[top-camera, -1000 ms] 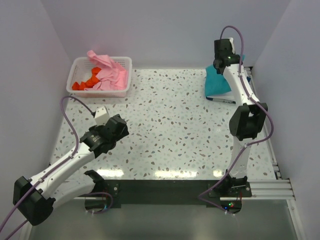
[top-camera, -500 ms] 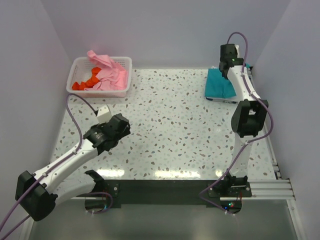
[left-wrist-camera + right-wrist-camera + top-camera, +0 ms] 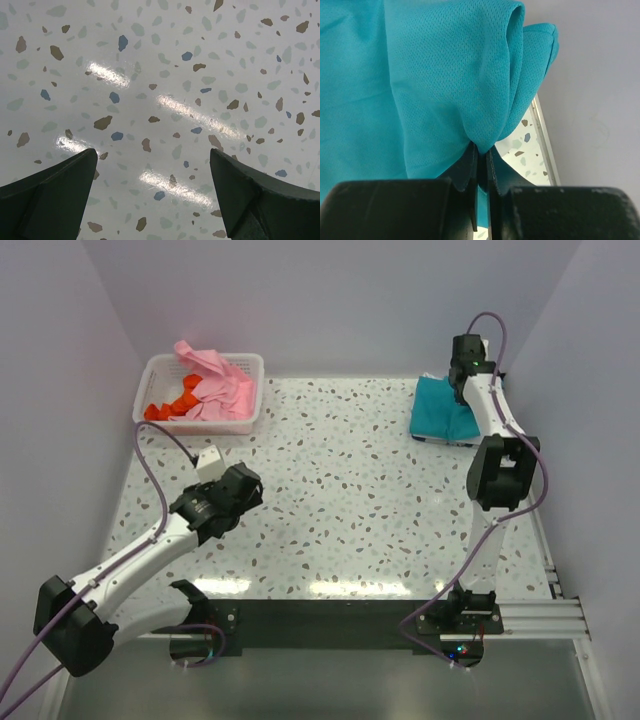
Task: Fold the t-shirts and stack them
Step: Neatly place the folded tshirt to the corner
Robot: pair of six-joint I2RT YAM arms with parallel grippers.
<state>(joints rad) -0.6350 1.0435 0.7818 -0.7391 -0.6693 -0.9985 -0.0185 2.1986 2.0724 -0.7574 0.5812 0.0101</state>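
Note:
A folded teal t-shirt [image 3: 440, 410] lies at the table's far right corner, on top of a pale and dark layer that peeks out at its near edge. My right gripper [image 3: 465, 375] is at its far right side, shut on a bunched fold of the teal t-shirt [image 3: 470, 85]; the jaws pinch the cloth between them. A pink t-shirt [image 3: 220, 385] and an orange-red one [image 3: 170, 405] lie crumpled in the white basket [image 3: 200, 426]. My left gripper [image 3: 152, 185] hangs open over bare speckled tabletop at the left, with nothing between its fingers.
The white slatted basket stands at the far left corner. Walls close in the table on the left, back and right; in the right wrist view the table's metal edge strip [image 3: 545, 145] runs beside the right wall. Both arm bases sit at the near edge.
My right gripper has lowered its fold of the teal t-shirt, and the cloth still lies in the far right corner. The left arm has moved slightly forward.

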